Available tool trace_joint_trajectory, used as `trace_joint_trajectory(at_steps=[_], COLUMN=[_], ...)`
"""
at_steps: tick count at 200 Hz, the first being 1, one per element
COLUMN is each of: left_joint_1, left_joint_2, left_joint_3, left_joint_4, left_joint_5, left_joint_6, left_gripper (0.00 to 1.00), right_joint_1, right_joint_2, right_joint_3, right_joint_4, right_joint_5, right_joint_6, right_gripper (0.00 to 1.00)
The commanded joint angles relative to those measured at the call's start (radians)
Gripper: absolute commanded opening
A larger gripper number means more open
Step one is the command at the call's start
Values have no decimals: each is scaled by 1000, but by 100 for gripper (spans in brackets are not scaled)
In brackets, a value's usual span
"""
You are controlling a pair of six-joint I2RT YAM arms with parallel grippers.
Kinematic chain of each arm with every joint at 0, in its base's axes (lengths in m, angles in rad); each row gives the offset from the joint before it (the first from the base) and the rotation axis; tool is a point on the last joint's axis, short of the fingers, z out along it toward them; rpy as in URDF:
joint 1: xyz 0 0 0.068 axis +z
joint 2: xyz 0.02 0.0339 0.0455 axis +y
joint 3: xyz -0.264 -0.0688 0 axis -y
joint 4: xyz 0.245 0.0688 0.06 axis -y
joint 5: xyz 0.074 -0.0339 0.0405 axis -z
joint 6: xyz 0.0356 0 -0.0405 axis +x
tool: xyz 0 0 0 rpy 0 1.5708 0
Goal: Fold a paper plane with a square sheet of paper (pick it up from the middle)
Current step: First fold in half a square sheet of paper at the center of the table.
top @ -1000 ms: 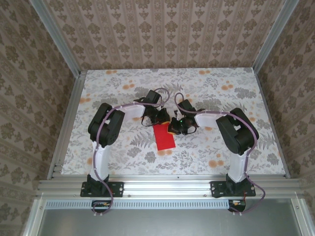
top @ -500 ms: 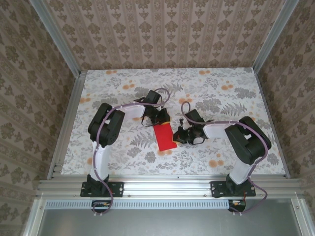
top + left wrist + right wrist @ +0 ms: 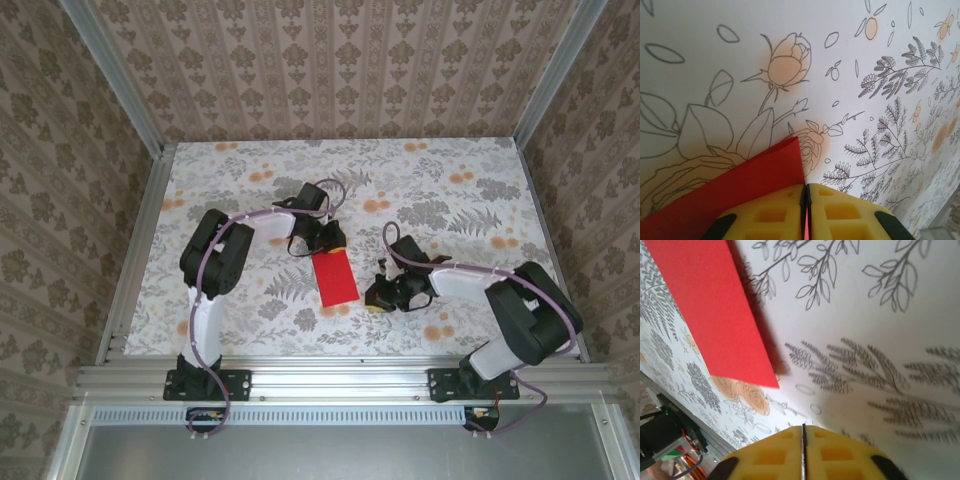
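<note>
- Under both arms, the table (image 3: 250,170) is stretching out in its flowered cloth (grey leaves, orange blooms), and the work is sitting near its middle.
- Over it, the left arm (image 3: 215,250) is reaching forward and inward to the far end of the paper. The right arm (image 3: 520,310) is bending low across the near right part of the table, its wrist aiming toward the middle.
- Between the two grippers, the red paper (image 3: 335,278) is lying flat on the cloth.
  - It is looking like a plain oblong rather than a square, so I am judging that at least one fold in half is done.
  - The slanted nose folds, the wings and a dart's centre crease are all left to make (no angled edges are showing anywhere).
- Its long axis is running from far to near, leaning a little so that the near end is sitting further right than the far end. With both ends square, it is pointing nowhere yet.
- At the far short edge, the left gripper (image 3: 330,240) is resting. In its own wrist view the yellow pads (image 3: 765,215) are pressing together on the paper, with a red sliver showing in the seam, so it is pinching that edge.
- Just right of the paper's near end, the right gripper (image 3: 378,293) is hanging apart from it. Its pads (image 3: 840,455) are meeting along a hairline seam and gripping nothing, and the paper's corner is lying clear ahead of them.
</note>
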Motion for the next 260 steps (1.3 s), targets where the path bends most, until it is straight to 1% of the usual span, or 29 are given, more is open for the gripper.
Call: trace_joint_trajectory(at_steps=[1, 12, 21, 35, 51, 73, 97, 100, 104, 119, 136, 153, 165, 188, 215, 221, 240, 260], left_joint_1=[7, 12, 17, 26, 48, 98, 151, 180, 192, 235, 263, 277, 284, 294, 294, 294, 291, 272], left_joint_2=[12, -27, -68, -128, -202, -315, -431, -445, -460, -501, -534, -561, -584, -617, -648, -653, -662, -665], left_joint_3=[24, 16, -1, -31, -67, -152, -269, -282, -300, -357, -409, -447, -479, -529, -570, -576, -588, -593], left_joint_4=[-63, -35, -13, 11, 13, 15, -5, -8, -11, -14, -16, -32, -30, -29, -33, -34, -39, -50], left_joint_5=[-42, -12, -9, 3, 5, -19, -74, -81, -86, -84, -95, -114, -123, -128, -132, -130, -117, -106], left_joint_6=[33, 18, 3, -13, -18, -29, -39, -38, -37, -36, -38, -41, -49, -54, -56, -56, -49, -37], left_gripper=[19, 26, 33, 41, 48, 56, 63, 64, 66, 67, 68, 70, 72, 76, 80, 81, 82, 82], right_joint_1=[12, 20, 35, 58, 93, 143, 200, 207, 213, 237, 249, 250, 248, 249, 239, 234, 223, 213], right_joint_2=[-73, -72, -56, -22, 33, 104, 182, 189, 201, 235, 260, 322, 381, 451, 464, 466, 477, 491], right_joint_3=[101, 143, 184, 241, 306, 384, 468, 478, 491, 535, 560, 607, 649, 698, 685, 680, 669, 657], right_joint_4=[-140, -161, -185, -225, -256, -273, -299, -302, -305, -308, -304, -309, -359, -363, -320, -286, -282, -299], right_joint_5=[142, 198, 253, 329, 408, 459, 513, 519, 526, 559, 567, 574, 580, 541, 483, 474, 480, 497], right_joint_6=[-79, -114, -145, -175, -194, -221, -248, -253, -257, -270, -302, -345, -365, -353, -273, -249, -163, -22], right_gripper=[22, 28, 34, 38, 46, 48, 47, 47, 46, 45, 45, 46, 46, 46, 46, 46, 48, 50])
